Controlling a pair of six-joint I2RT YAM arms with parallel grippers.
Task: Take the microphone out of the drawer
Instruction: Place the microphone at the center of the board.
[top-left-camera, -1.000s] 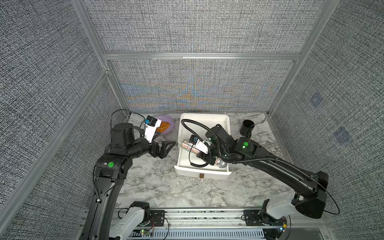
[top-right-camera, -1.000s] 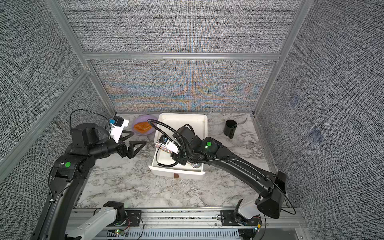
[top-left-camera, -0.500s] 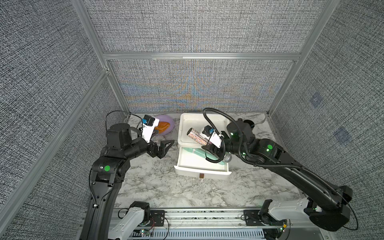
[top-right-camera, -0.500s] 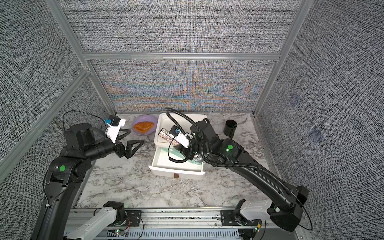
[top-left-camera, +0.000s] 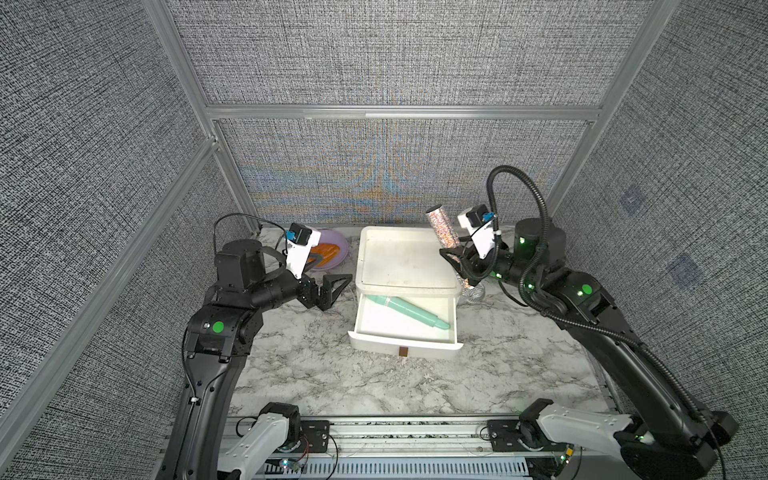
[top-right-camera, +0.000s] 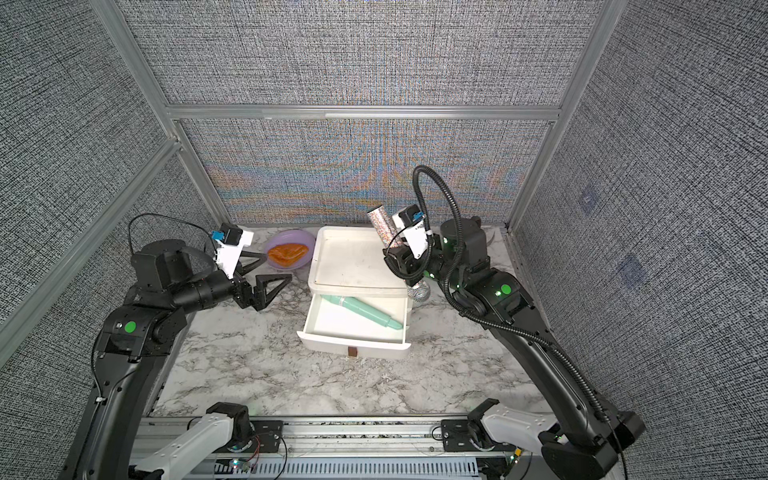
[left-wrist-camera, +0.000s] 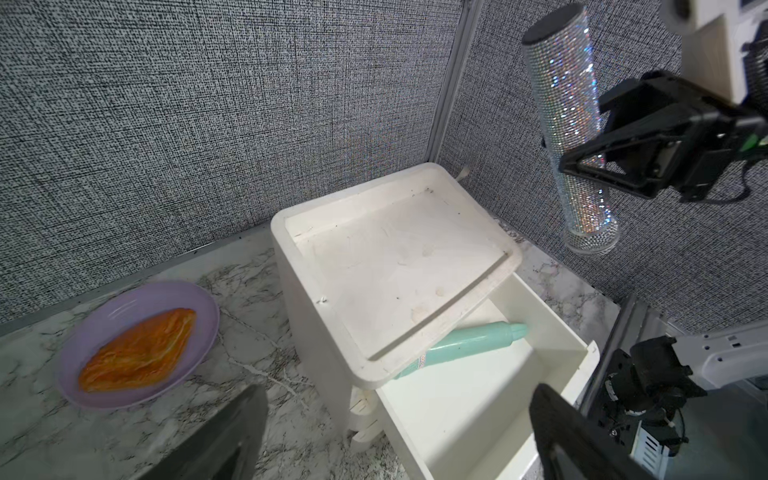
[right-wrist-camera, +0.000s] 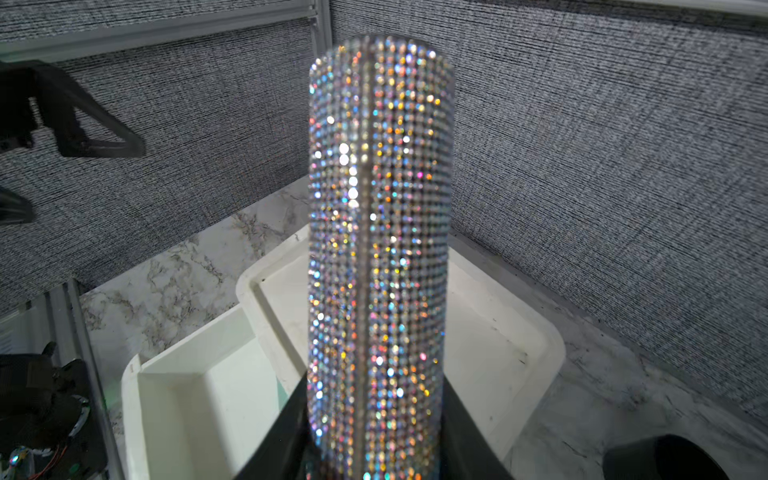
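Firmly, right gripper (top-left-camera: 457, 262) clamps the glittery microphone (top-left-camera: 444, 229) mid-handle, steeply tilted: butt toward eleven o'clock, head toward five; left gripper (top-left-camera: 334, 269) gapes empty.

bright even light, rainbow moiré, blurry glare-speckled microphone (right-wrist-camera: 378, 249)

There is one microphone (top-left-camera: 444, 227), covered in glitter. One white cabinet (top-left-camera: 405, 286) has one drawer (top-left-camera: 405, 351) pulled out, and one teal roller (top-left-camera: 415, 309) lies in it. One purple plate (top-right-camera: 286, 239) carries one orange item (top-right-camera: 287, 253). There are two grippers, the left gripper (top-right-camera: 277, 268) and the right gripper (top-left-camera: 451, 255). One dark thing (right-wrist-camera: 665, 459) shows only partly in the right wrist view.
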